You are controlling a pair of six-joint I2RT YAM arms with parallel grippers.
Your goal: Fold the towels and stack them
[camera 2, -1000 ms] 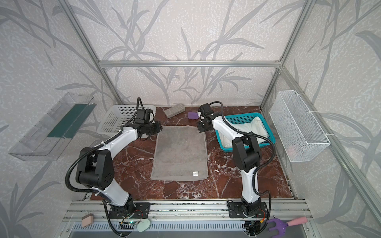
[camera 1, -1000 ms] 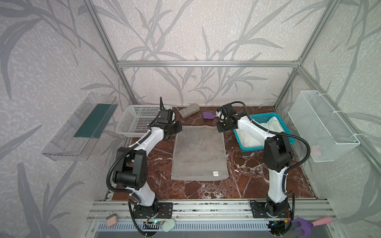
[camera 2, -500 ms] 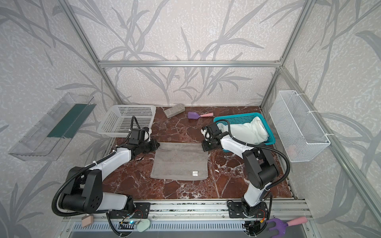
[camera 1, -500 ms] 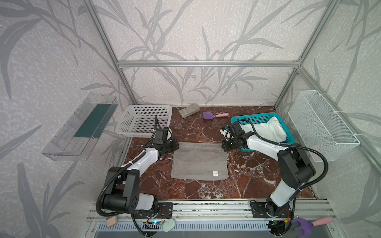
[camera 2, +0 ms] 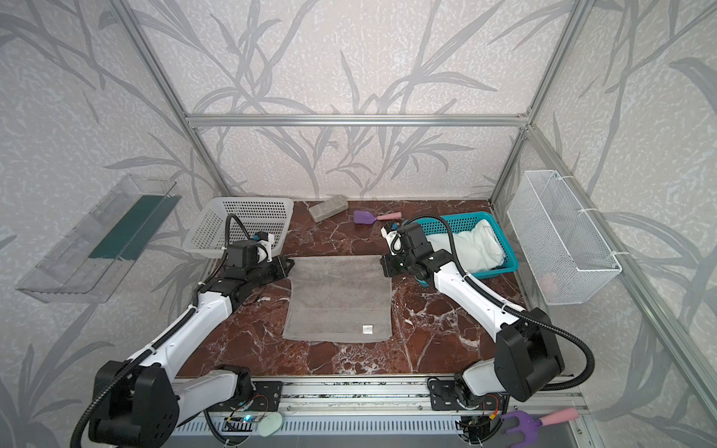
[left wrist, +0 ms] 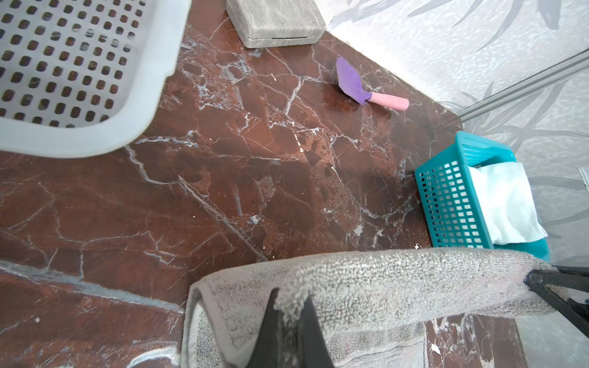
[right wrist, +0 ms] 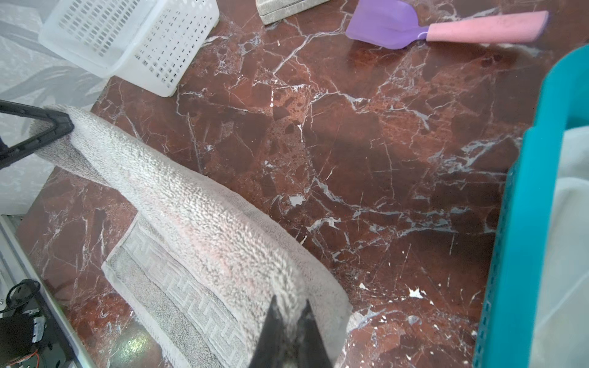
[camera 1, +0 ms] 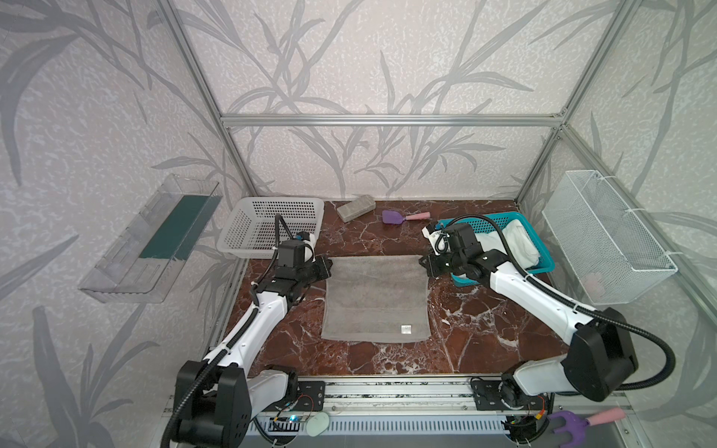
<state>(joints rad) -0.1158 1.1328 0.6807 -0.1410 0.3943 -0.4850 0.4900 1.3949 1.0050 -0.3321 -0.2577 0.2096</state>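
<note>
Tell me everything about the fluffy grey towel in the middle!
The grey-taupe terry towel looks soft and loopy, with a woven key-pattern band and a small white label near one corner. Its lower part lies flat on the red-brown marble table; its upper part is lifted and doubled over it. The left tool and right tool pinch that raised edge at its two corners.

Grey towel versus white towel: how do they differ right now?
Place: the grey towel lies on the table; the white towel sits in the teal basket.
Shape: the grey towel is spread out with one edge raised and doubled over; the white towel is bunched.
Handling: the left gripper and right gripper are each shut on a corner of the grey towel; nothing touches the white towel.
Shared: both are single-coloured cloths.
</note>
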